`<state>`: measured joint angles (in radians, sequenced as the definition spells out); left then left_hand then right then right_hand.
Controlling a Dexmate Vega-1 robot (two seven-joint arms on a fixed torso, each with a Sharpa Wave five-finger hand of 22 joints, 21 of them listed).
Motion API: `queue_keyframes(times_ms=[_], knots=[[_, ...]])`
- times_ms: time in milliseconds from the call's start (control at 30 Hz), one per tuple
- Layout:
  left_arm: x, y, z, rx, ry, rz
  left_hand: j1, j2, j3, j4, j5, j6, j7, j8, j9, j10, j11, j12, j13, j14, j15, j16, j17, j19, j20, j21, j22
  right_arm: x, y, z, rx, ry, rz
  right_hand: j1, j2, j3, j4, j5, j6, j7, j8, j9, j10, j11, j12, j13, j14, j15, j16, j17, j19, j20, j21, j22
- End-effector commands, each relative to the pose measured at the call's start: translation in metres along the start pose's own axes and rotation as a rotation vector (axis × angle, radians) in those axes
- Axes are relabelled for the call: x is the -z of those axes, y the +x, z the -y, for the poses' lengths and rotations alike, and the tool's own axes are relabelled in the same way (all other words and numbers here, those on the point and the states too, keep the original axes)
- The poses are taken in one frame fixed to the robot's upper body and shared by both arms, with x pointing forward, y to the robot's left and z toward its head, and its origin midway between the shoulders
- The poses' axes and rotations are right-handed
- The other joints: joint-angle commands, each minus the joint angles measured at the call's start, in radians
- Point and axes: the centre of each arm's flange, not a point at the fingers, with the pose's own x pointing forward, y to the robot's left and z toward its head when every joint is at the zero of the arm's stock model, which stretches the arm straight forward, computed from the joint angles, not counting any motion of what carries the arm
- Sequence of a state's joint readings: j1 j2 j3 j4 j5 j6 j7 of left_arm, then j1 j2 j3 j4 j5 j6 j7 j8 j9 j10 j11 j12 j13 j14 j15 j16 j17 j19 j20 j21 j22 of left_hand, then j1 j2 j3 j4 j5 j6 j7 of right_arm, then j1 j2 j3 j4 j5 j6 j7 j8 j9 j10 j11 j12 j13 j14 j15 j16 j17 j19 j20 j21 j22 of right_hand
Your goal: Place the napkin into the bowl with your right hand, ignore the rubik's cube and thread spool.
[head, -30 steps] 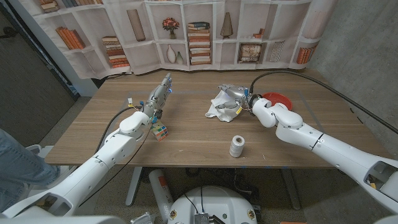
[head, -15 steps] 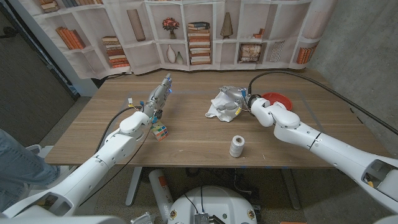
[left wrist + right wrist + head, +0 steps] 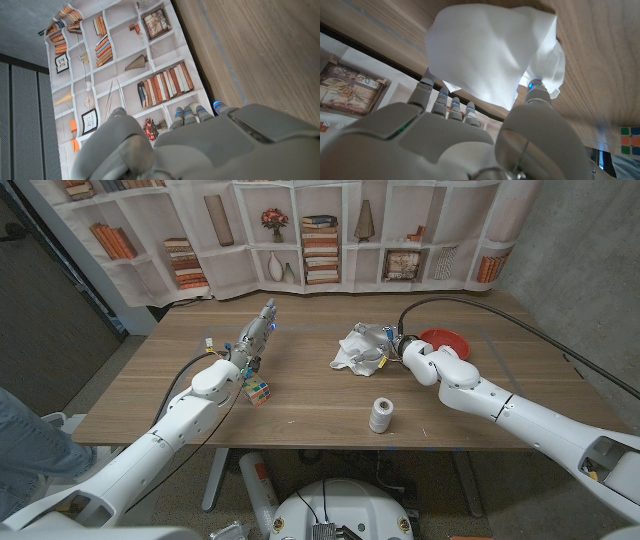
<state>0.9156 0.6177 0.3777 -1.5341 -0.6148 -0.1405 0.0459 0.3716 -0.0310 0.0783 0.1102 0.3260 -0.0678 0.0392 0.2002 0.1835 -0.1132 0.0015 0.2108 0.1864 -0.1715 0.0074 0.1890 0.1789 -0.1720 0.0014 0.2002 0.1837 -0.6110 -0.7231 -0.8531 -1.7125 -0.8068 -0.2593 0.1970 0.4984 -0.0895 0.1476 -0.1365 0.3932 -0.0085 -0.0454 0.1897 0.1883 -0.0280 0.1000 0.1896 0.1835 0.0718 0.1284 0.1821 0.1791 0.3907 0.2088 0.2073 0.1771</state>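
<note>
The crumpled white napkin [image 3: 352, 348] lies on the wooden table, left of the red bowl [image 3: 447, 340]. My right hand [image 3: 381, 345] is at the napkin's right edge. In the right wrist view its fingers [image 3: 447, 100] and thumb [image 3: 536, 90] stand apart on either side of the napkin [image 3: 490, 50], touching the cloth without closing on it. My left hand [image 3: 255, 335] holds nothing, its fingers stretched toward the back of the table, just behind the rubik's cube [image 3: 258, 391]. The left wrist view has the left hand [image 3: 200, 145] from behind.
A white thread spool [image 3: 380, 415] stands near the table's front edge, in front of the napkin. A black cable arcs over the bowl toward the right arm. A bookshelf-printed backdrop [image 3: 300, 230] hangs behind the table. Someone's leg shows at the picture's lower left.
My right forearm has shifted slightly left and toward the front. The hand has stayed at the napkin. The left arm has not moved.
</note>
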Motion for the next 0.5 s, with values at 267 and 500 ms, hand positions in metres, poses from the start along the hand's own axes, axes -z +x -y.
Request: queue_keyframes(times_ms=[267,500], knots=[[0.0031,-0.0029,0.0024,0.000,0.007,-0.012,0.001,0.008,-0.007,0.003,0.003,0.007,-0.006,0.006,0.005,-0.004,0.000,-0.004,0.002,-0.020,0.005,-0.001,0.003,-0.138,0.007,0.004,0.003,0.0009,0.0030,-0.0136,-0.021,0.018,-0.014,0.060,0.013,0.016,-0.009,0.011,0.065,-0.018,0.024,0.005,0.067,0.006,0.031,0.003,0.077,-0.004,0.022,0.001,0.099,-0.023,0.019,-0.001],[0.0062,-0.0032,0.0036,-0.002,0.004,-0.018,0.001,0.009,-0.008,0.003,0.003,0.008,-0.006,0.006,0.005,-0.005,0.001,-0.004,0.002,-0.021,0.005,-0.001,0.003,-0.139,0.009,0.004,0.003,0.0006,0.0043,-0.0151,-0.017,0.026,-0.010,0.106,0.017,0.023,-0.013,0.006,0.159,-0.005,0.045,0.005,0.168,0.003,0.061,0.002,0.143,-0.037,0.024,0.001,0.175,-0.093,0.023,-0.002]])
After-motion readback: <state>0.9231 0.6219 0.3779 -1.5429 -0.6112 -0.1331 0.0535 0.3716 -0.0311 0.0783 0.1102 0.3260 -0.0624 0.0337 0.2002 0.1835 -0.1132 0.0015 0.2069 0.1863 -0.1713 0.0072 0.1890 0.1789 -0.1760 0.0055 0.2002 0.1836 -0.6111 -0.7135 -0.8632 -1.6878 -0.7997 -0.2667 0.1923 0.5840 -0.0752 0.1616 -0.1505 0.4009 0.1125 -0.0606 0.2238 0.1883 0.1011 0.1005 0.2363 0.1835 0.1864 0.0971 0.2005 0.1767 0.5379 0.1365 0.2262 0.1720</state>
